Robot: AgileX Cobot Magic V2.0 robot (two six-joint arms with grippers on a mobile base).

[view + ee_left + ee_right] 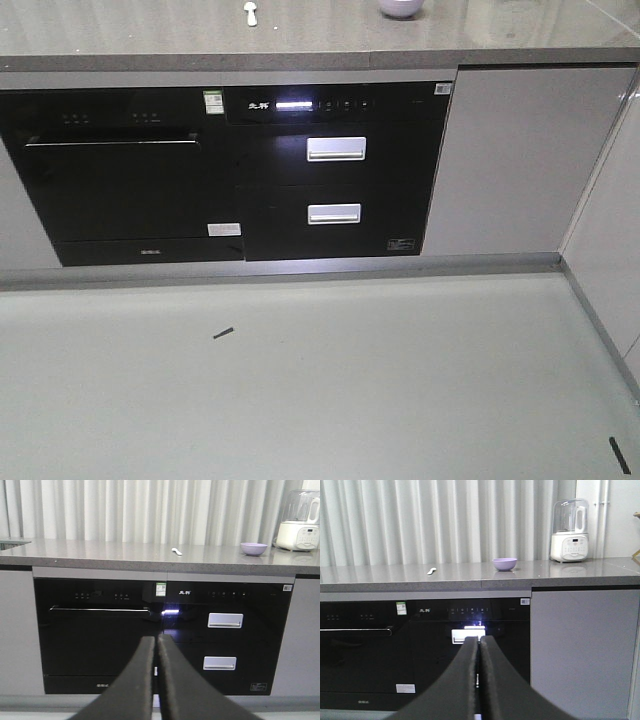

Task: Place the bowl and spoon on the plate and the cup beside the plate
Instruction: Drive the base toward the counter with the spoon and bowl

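A small lavender bowl [504, 564] [253, 548] [401, 8] stands on the grey countertop [470, 575], well away from both arms. To its left lies a pale spoon [431, 571] [176, 551] [250, 13], apart from the bowl. My left gripper [156, 639] is shut with nothing in it and hangs low before the black appliance fronts. Likewise my right gripper [479, 640] is shut and empty, below counter height. The plate and the cup are out of view.
Under the countertop sit a black built-in oven [100, 630] and a black drawer unit with two silver handles [225, 620]. A white blender-like appliance [569, 530] stands at the counter's right end. Grey cabinet doors [580, 650] flank the units. Pale floor [300, 380] lies in front.
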